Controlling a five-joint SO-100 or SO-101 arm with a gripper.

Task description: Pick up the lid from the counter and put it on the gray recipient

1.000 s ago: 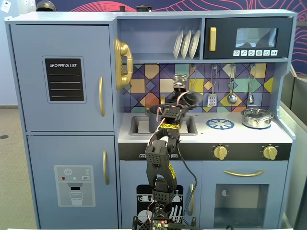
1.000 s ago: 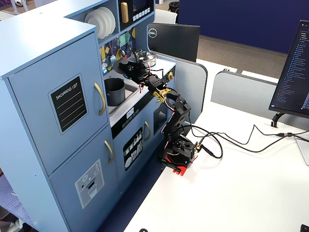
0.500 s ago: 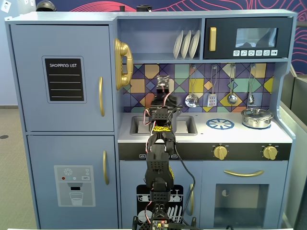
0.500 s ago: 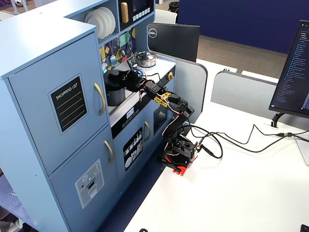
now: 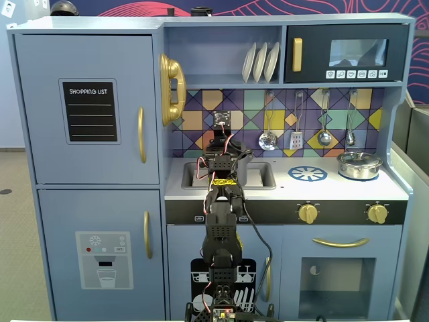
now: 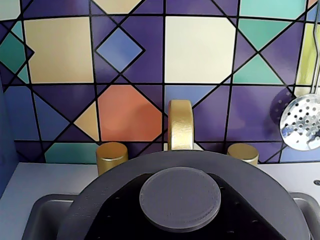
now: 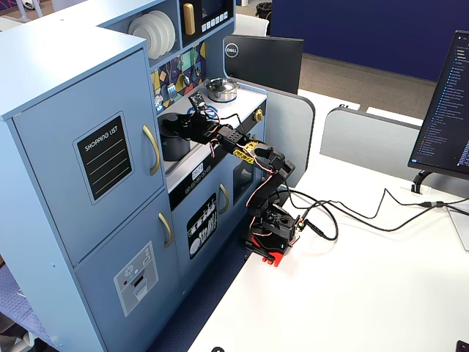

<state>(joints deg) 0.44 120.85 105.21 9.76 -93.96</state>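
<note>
The dark-gray lid (image 6: 125,185) fills the bottom of the wrist view, its round knob (image 6: 180,197) in the middle. My gripper (image 6: 180,220) is shut on the lid, with black jaw parts on either side of the knob. In a fixed view the lid (image 7: 173,117) lies level at the top of the gray recipient (image 7: 174,145), which stands in the sink recess of the counter (image 7: 245,99). I cannot tell whether it is fully seated. My gripper (image 7: 189,126) reaches in from the right. In the front fixed view the arm (image 5: 222,168) hides both pot and lid.
A shiny silver pot (image 5: 359,164) stands at the counter's right end, beside the printed blue burner (image 5: 308,174). The gold faucet (image 6: 180,125) and its two knobs rise just behind the lid. Ladles and a slotted spoon (image 6: 301,121) hang on the tiled back wall.
The arm has swung left with the lid and lowered it over the gray pot in the sink.
</note>
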